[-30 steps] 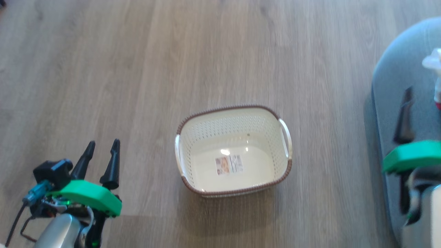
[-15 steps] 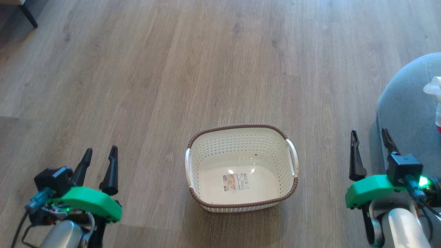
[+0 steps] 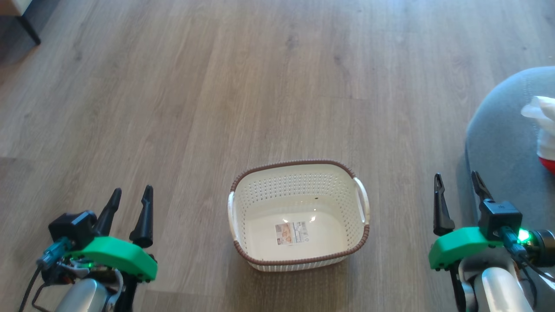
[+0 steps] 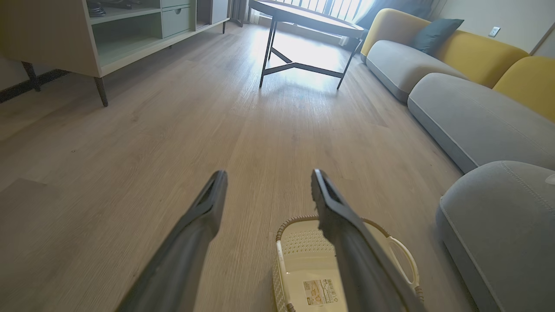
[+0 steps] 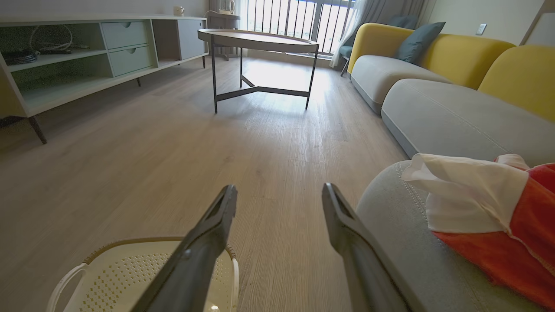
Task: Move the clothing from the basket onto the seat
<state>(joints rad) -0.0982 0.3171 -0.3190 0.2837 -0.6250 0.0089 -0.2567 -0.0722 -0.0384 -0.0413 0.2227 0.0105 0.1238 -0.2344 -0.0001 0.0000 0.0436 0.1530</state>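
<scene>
So, pale wood floor everywhere, and the head view looks straight down on it, while the 2 wrist views add the room: a long sofa with grey cushions and yellow backs, a low cabinet with shelves and drawers, and a round dark-legged table by the window. The seat is the nearest grey cushion, at the right edge of the head view, just right of the right gripper. The basket sits on the floor between the 2 arms, well apart from both, with its bottom and label sticker in plain sight. The clothing lies on the seat, a red and white heap; the right wrist view has it up close, to the right of its fingers and not touching them. The left gripper hangs over floor left of the basket. Both grippers have their jaws spread wide, holding nothing.
</scene>
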